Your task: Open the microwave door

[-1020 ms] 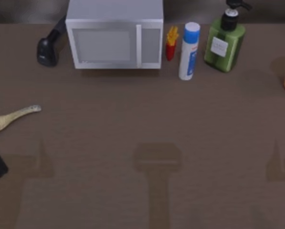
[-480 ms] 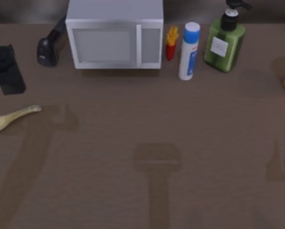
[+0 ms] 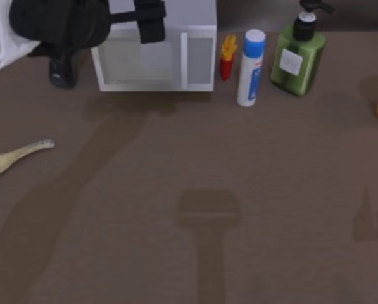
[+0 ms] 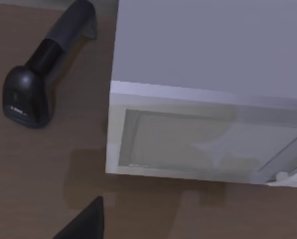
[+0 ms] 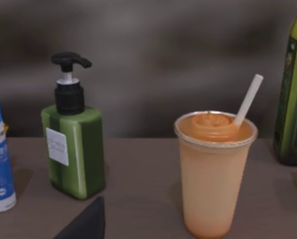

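The white-grey microwave (image 3: 198, 19) stands at the back of the table, left of centre. Its door (image 3: 141, 63) with the grey window lies flat against the front, shut; the wrist view shows it too (image 4: 188, 149). The grey control panel (image 3: 200, 60) is to its right. My left gripper (image 3: 152, 19) hovers over the microwave's top front-left part, open and holding nothing, and the arm hides the microwave's left top corner. One dark finger (image 4: 86, 224) shows in the left wrist view. My right arm is outside the top view; one dark finger (image 5: 88, 224) shows far off-centre, with nothing held.
A black scanner (image 3: 62, 66) lies left of the microwave, and a wooden spoon (image 3: 18, 156) at the left edge. To the microwave's right stand toy fries (image 3: 227, 57), a blue-white bottle (image 3: 251, 66), a green pump bottle (image 3: 296, 57) and an orange drink cup (image 5: 213, 174).
My left arm has swung from the table's left edge up and to the right, and now hangs over the microwave's top. The door has stayed shut. The right arm has not moved.
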### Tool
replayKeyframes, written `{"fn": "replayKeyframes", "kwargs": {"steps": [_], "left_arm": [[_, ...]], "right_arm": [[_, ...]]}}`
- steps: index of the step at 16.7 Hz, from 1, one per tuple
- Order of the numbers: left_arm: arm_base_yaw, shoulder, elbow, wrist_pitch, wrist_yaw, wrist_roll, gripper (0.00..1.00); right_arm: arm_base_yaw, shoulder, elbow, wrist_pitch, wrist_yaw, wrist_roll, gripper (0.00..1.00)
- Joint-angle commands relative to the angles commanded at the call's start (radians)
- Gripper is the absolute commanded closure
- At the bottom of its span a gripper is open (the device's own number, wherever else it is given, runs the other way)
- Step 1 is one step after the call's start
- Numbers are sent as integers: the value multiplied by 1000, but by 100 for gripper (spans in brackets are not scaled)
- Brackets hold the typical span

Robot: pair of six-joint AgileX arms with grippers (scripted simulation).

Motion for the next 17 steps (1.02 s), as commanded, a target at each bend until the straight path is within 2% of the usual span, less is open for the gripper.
{"fn": "replayKeyframes", "kwargs": {"steps": [4,7,17], "left_arm": [[-88,313,250,-85,-51,-74,0],[-128,445,357,-123,-74,-108,0],[-126,522,412,-109,-72,-105,0]], "right_arm": [[0,0,0,0,0,0,0],[0,0,0,0,0,0,0],[0,0,0,0,0,0,0]]}}
